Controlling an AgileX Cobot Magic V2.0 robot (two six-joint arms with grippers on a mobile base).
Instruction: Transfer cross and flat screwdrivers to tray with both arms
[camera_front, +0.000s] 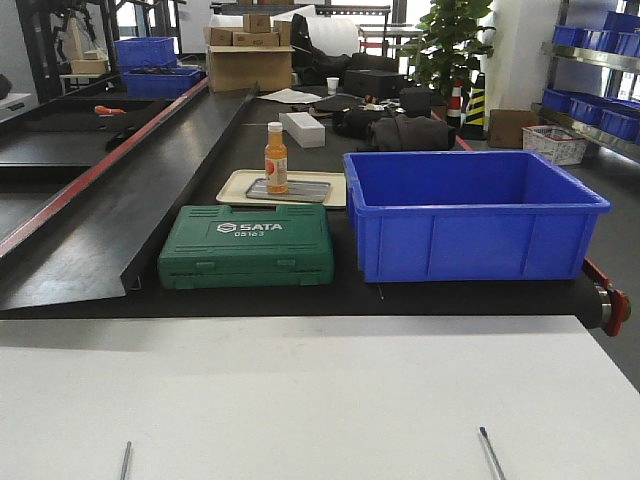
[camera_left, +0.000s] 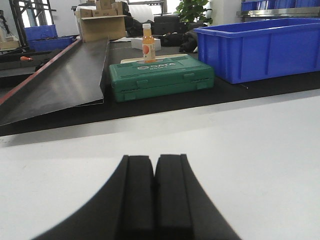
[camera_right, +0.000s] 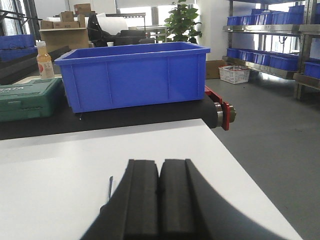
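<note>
On the near edge of the white table (camera_front: 320, 400), two screwdrivers are lying well apart. Only their thin dark shafts are showing, the left screwdriver (camera_front: 125, 460) and the right screwdriver (camera_front: 490, 452). Their handles are hiding below the picture. They are probably light and stiff, but the thin shafts may be slipping and rolling, so grabbing the fat handles looks best. The left claw (camera_left: 154, 195) is pressing its fingers together on nothing, and so is the right claw (camera_right: 160, 200), just beside the right shaft. Farther back, a green case (camera_front: 245, 245), a blue crate (camera_front: 470, 220) and a bottle (camera_front: 276, 157) are sitting. The tray is behind the green case.
</note>
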